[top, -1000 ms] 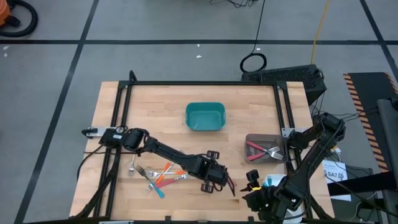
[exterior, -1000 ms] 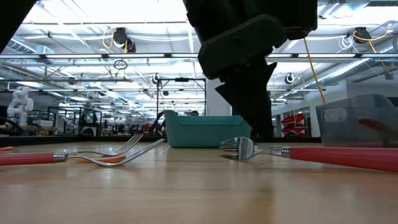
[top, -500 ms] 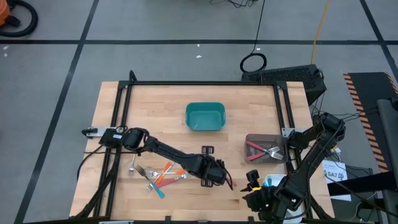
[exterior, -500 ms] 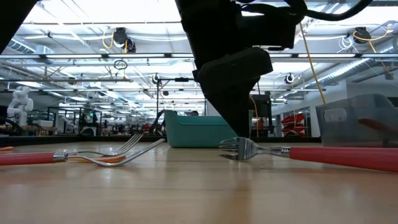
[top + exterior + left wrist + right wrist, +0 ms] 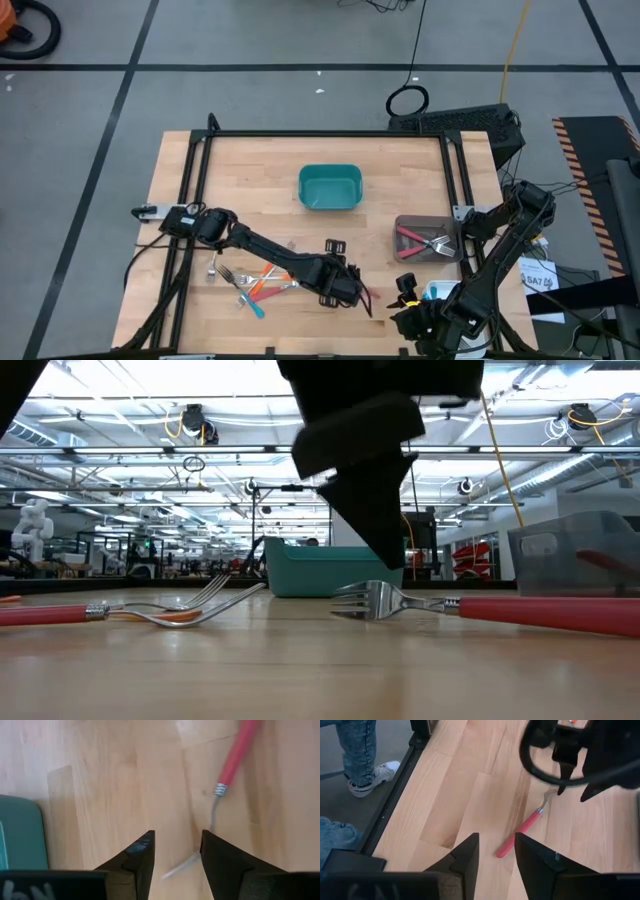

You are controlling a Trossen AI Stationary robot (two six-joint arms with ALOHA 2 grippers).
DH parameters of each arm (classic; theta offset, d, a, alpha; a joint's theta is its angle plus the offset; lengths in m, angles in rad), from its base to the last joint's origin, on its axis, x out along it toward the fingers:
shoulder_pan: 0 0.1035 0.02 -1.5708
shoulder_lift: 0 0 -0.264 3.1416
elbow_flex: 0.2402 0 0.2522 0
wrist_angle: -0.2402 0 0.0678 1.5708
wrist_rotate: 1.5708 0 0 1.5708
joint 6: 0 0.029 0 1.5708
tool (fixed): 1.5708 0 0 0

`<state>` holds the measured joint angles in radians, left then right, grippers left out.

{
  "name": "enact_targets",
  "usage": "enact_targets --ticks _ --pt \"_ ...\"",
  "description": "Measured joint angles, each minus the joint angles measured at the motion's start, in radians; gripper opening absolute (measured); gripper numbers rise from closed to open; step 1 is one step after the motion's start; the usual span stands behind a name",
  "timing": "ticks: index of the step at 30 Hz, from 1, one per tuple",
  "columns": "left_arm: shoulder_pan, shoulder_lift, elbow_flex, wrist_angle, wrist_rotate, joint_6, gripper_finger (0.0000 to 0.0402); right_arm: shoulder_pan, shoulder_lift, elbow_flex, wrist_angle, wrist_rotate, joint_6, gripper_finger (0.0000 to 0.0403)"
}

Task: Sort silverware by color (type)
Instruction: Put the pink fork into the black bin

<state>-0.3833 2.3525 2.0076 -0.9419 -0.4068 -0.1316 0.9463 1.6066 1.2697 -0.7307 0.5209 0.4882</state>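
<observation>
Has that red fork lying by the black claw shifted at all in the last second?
Yes. In the low view, the red fork has slid slightly left: its tines now sit further across the teal bin behind it.

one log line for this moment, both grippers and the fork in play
left gripper: open, over tines of red fork lying on table | right gripper: open, waiting at table's near right | gray bin: red forks inside

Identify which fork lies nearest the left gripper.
The lone red-handled fork, lying flat by itself on bare wood right at the open left gripper; the other loose forks lie heaped farther along that arm.
</observation>
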Motion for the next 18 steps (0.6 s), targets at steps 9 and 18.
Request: enact_targets --ticks 9,18 --pt "-0.034 0.000 0.000 -0.001 -0.006 0.031 0.0156 0.000 0.000 0.000 0.000 0.000 -0.002 0.0118" --pt "-0.087 0.000 0.000 -0.001 -0.006 0.310 0.0145 0.002 0.000 0.000 0.000 -0.001 -0.002 0.0118"
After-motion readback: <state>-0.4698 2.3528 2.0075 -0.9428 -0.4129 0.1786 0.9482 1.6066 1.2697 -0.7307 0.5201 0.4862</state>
